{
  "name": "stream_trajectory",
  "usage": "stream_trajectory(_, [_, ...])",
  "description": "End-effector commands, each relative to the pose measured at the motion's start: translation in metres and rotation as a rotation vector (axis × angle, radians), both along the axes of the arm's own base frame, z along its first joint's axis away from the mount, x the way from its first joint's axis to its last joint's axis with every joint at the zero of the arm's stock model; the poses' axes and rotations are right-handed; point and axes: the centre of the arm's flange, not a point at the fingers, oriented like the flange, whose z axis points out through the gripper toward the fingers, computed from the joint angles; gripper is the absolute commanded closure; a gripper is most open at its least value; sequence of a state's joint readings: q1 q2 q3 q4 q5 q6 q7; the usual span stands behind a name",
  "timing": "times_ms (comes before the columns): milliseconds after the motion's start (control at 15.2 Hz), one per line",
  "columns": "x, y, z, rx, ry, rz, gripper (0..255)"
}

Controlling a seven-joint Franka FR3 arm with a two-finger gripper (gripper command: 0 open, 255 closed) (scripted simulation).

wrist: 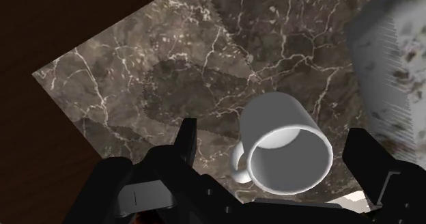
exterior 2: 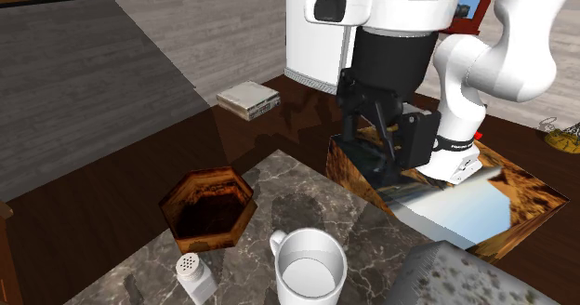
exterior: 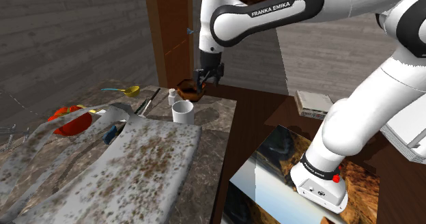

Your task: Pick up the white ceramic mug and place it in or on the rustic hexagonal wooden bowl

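Since the gripper (exterior: 203, 79) hangs above the marble table (exterior 2: 307, 196) with its fingers (wrist: 184, 144) spread wide and clasping nothing, we judge the step in hand to be the descent onto the white mug (wrist: 287, 144). The mug stands upright and mouth up on the table, clear of the fingers. In the second exterior view it is near us, with the hexagonal wooden bowl (exterior 2: 212, 173) farther off to its left at the table's corner and a small white shaker (exterior 2: 195, 277) near its handle side. We would move sideways over the mug while lowering, one finger inside the rim and the other outside the wall, away from the handle. We would keep clear of the shaker and the mottled grey sheet (exterior 2: 465, 275) on the right, closing only once the wall sits well between the pads.
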State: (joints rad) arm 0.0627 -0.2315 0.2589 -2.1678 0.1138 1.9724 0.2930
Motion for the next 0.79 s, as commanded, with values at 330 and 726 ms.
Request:
stream_trajectory(330, [0.058, 0.059, -0.053, -0.031, 0.017, -0.008, 0])
stream_trajectory(726, [0.106, 0.107, -0.100, -0.058, 0.033, -0.014, 0])
